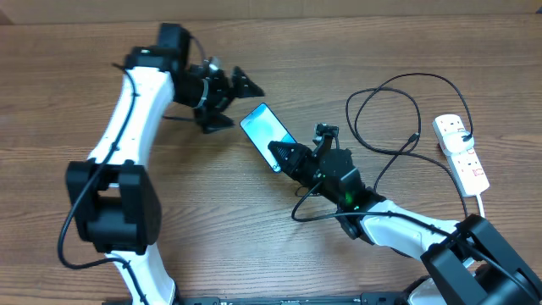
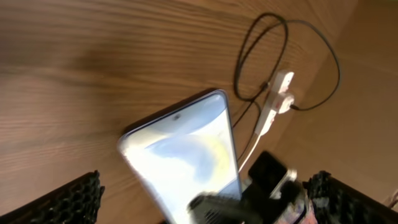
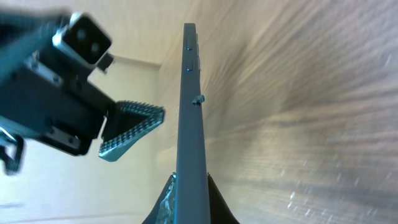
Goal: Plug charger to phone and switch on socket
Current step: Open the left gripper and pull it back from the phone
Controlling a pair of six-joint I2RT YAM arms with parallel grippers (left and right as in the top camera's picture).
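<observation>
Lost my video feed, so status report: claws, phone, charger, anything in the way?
Left claw open, just off the phone. Right claw shut on phone. Charger tip lies apart, not plugged into phone. Nothing seen in the way.

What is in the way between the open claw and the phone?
Nothing visible is in the way. Only bare table shows between the open left gripper and the free end of the phone. The right gripper is shut on the phone's other end, on the far side from the left gripper.
</observation>
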